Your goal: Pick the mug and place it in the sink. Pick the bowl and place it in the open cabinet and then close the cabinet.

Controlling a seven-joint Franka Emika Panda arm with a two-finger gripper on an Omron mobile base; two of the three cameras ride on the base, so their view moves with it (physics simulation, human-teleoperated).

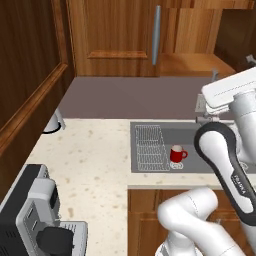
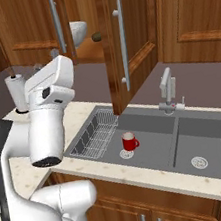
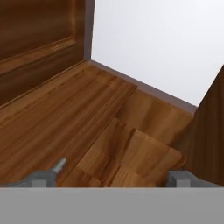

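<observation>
- The mug (image 2: 130, 142) stands upright in the left basin of the sink (image 2: 208, 140), beside the round drain (image 2: 126, 154) and just right of the white wire rack (image 2: 93, 134). In the left base view the mug (image 1: 177, 154) shows red against the grey basin, its handle turned to the right.
- The bowl (image 2: 79, 32) sits on the shelf inside the cabinet (image 2: 113, 41), seen in the right base view through the gap between the doors.
- The cabinet door stands open, swung out over the desk (image 2: 87, 110), its long metal bar handle (image 2: 122, 45) facing the camera.
- In the hand view the jaws (image 3: 113, 177) are set wide apart, with nothing between them; the two tips rise at the bottom edge over a wooden shelf (image 3: 109, 131), with white beyond.
- The arm's upper link reaches up toward the cabinet in both base views; the hand itself cannot be made out there.
- A tap (image 2: 167, 91) stands behind the sink, at the divide between the two basins.
- A paper towel roll (image 2: 16, 93) stands upright at the back left of the desk.
- A dark coffee machine (image 1: 35, 215) sits at the near left corner of the desk in the left base view.
</observation>
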